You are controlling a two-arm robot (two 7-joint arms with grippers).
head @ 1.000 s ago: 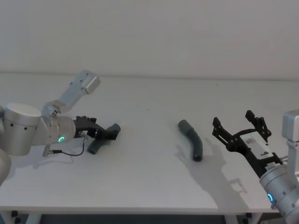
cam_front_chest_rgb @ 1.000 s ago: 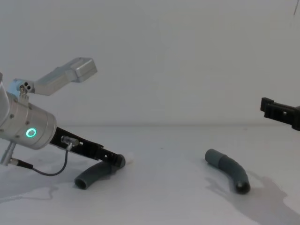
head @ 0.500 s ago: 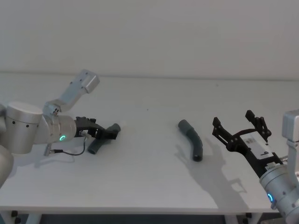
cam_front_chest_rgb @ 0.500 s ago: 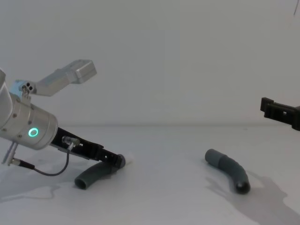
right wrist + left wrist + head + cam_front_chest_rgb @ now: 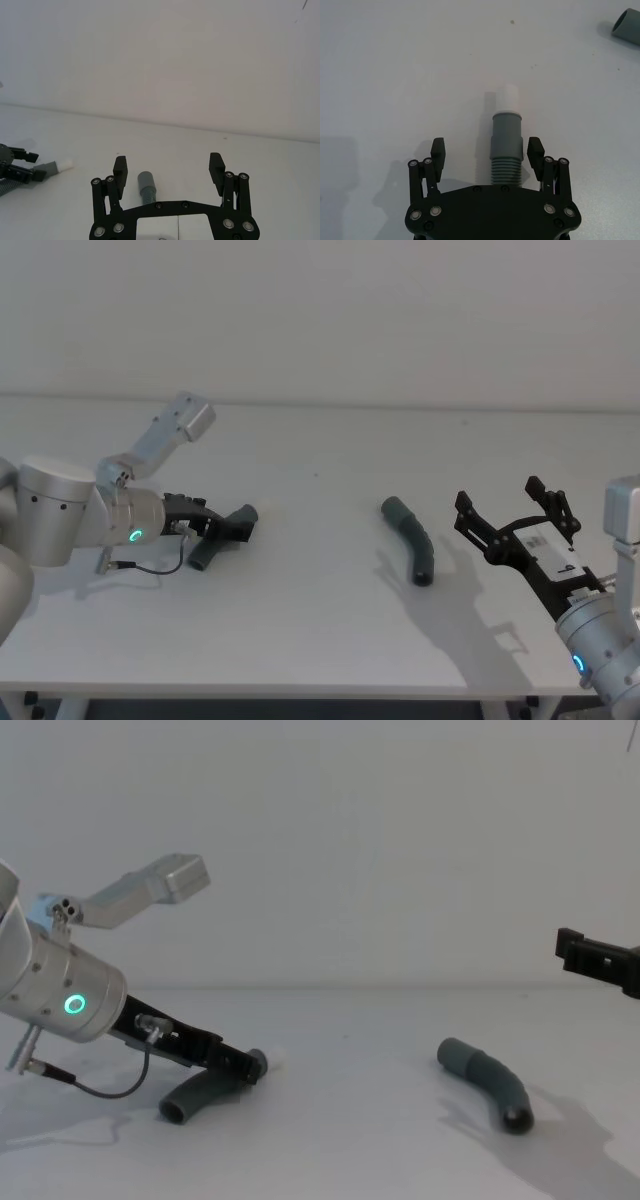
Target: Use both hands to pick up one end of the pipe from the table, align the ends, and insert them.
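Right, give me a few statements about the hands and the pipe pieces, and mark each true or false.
1. The left hand has its fingers either side of the white-tipped piece. True.
2. The right hand grips the grey piece. False: it is open and apart from that piece, which lies on the table.
3. The two pieces are joined. False: they lie well apart.
4. The white tip points away from the left wrist. True.

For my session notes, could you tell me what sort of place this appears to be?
Probably a robotics lab bench: a plain white table against a bare white wall, holding two grey pipe pieces, with the left gripper and right gripper over it.
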